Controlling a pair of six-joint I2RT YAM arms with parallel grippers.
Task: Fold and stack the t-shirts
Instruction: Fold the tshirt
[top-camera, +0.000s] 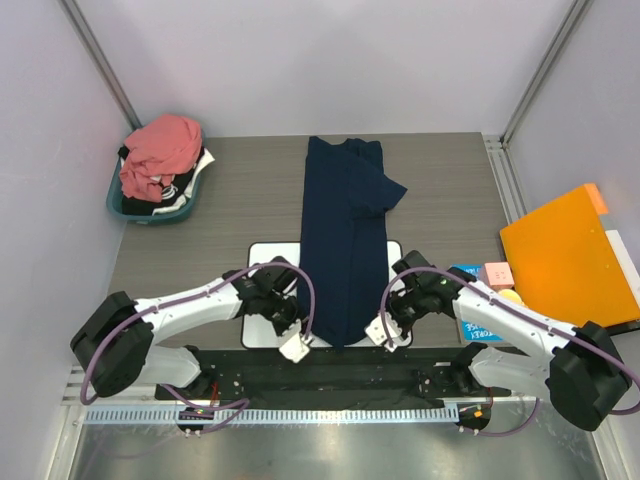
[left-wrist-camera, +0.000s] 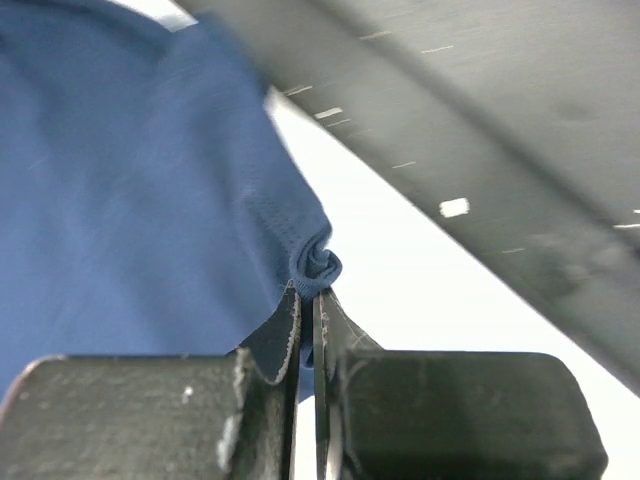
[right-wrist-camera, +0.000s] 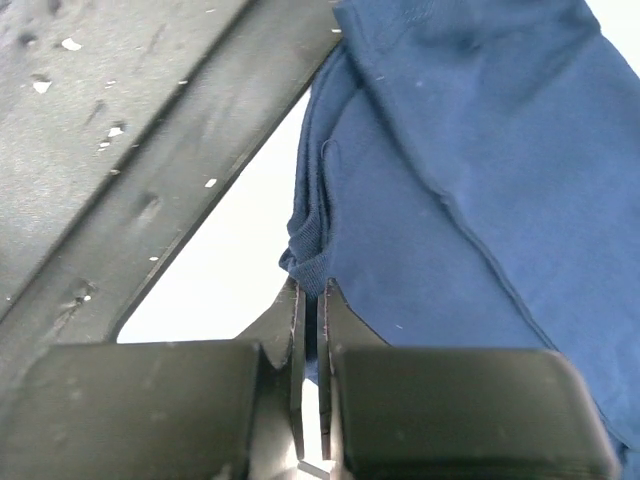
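Note:
The dark navy t-shirt (top-camera: 345, 240) lies as a long narrow strip down the middle of the table, its near end on the white mat (top-camera: 262, 255). My left gripper (top-camera: 306, 337) is shut on the shirt's near left corner. In the left wrist view the bunched navy hem (left-wrist-camera: 318, 262) sticks out of the gripper (left-wrist-camera: 308, 300). My right gripper (top-camera: 376, 335) is shut on the near right corner. The right wrist view shows the navy cloth (right-wrist-camera: 480, 180) pinched in that gripper (right-wrist-camera: 312, 295). A salmon-pink t-shirt (top-camera: 160, 150) is heaped in a basket at the back left.
The teal basket (top-camera: 115, 200) also holds dark and white clothes under the pink shirt. A flat orange panel (top-camera: 565, 255) lies at the right edge, with a pink block (top-camera: 498, 272) and a blue card (top-camera: 468, 272) beside it. A black bar (top-camera: 330, 385) runs along the near edge.

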